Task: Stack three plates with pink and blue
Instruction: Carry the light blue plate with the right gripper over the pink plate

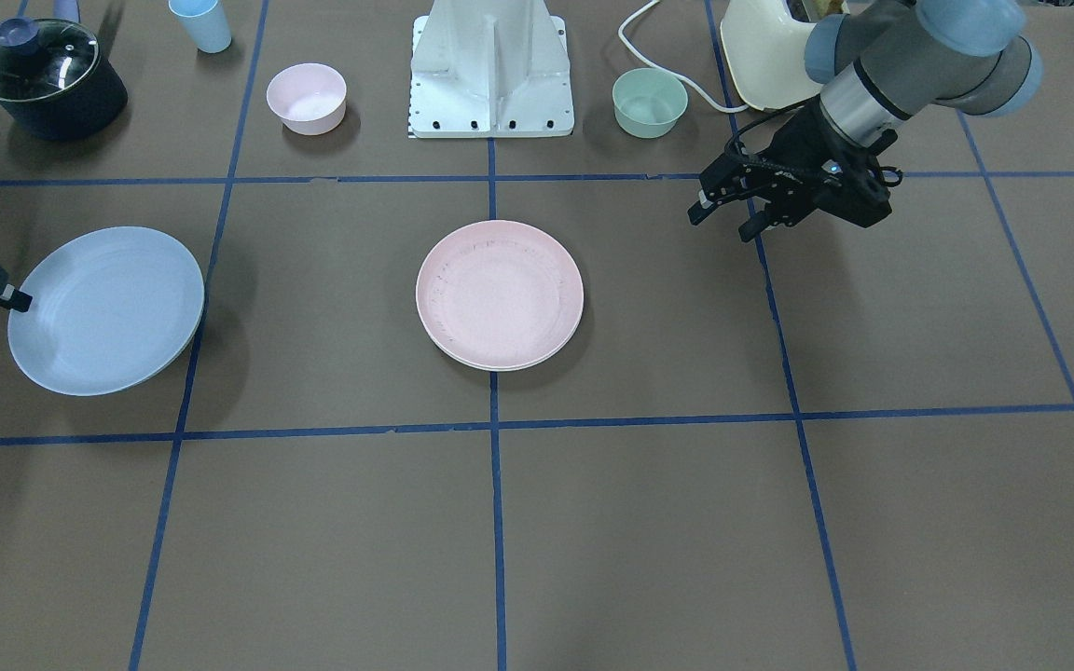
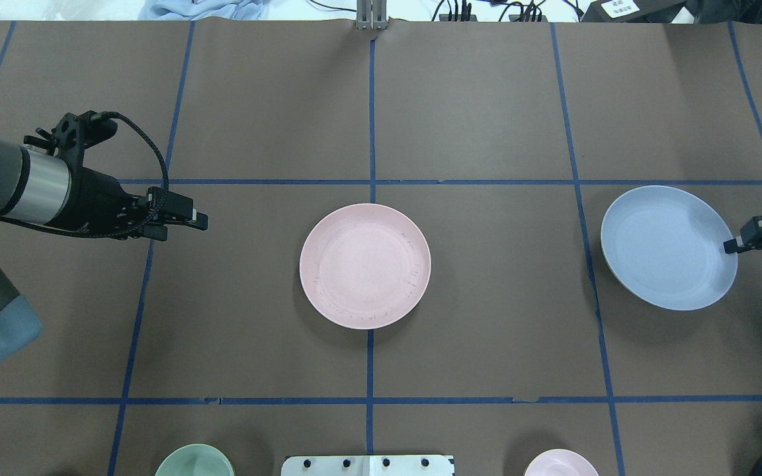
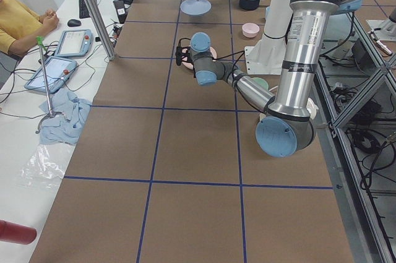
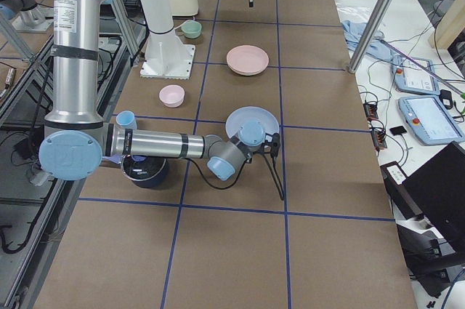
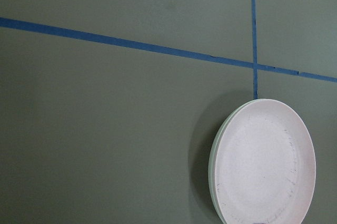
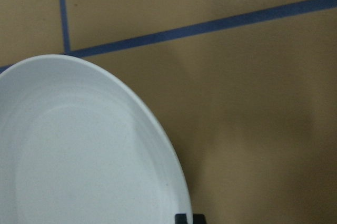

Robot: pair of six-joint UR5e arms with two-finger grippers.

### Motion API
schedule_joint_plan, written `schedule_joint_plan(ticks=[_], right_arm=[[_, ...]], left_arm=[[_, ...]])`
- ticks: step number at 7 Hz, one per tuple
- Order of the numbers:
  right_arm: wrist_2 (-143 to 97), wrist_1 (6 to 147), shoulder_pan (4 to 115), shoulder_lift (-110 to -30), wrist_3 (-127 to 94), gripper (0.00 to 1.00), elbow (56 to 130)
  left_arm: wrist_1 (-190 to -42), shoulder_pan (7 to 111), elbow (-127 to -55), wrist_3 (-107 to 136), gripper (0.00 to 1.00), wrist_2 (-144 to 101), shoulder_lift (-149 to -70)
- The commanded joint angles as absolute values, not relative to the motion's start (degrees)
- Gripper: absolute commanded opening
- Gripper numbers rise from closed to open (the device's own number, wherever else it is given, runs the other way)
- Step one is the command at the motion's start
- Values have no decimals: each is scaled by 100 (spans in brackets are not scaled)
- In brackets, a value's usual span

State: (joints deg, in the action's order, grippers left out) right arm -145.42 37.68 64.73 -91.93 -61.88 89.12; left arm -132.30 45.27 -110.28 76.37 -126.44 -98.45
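The pale pink plate (image 1: 500, 294) lies at the table's middle on top of the cream plate (image 5: 213, 167), of which only a thin rim shows. It also shows in the overhead view (image 2: 364, 264). The light blue plate (image 1: 108, 312) is tilted and lifted a little off the table, casting a shadow. My right gripper (image 1: 13, 299) is shut on its outer rim; the overhead view shows that gripper (image 2: 731, 246) and the plate (image 2: 669, 248). My left gripper (image 1: 722, 220) is open and empty, hovering apart from the pink plate on my left side.
At the robot's edge stand a dark pot with a glass lid (image 1: 48, 79), a small blue cup (image 1: 201, 23), a pale pink bowl (image 1: 306, 96), the white arm base (image 1: 492, 75), a green bowl (image 1: 649, 101) and a cream appliance (image 1: 765, 47).
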Motion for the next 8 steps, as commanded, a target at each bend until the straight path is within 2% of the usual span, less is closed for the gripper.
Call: schedule_joint_plan(ticks=[1,3,5,6,8], right_arm=[[-14032,3771,5691,-8441,-8104,0,9446],[-12670,3980,4286,-7790,-9365,0,9773],[-11852,4985,3345,-7350,-9554,0,10157],[-11543,5897,3018,-6974,-9554,0,10308],[-11023,6117,2638,-6830,-9554,0,10398]], left_arm=[[-13245,4561,-11118,7245,88,-12656,-9590],[-13254,4623,-11109,7207,88,-12648,-9510],[-13254,4632,-11118,7216,91,-12639,-9501],[-13254,4623,-11118,7216,91,-12630,-9501],[-13254,4632,-11092,7216,91,-12630,-9492]])
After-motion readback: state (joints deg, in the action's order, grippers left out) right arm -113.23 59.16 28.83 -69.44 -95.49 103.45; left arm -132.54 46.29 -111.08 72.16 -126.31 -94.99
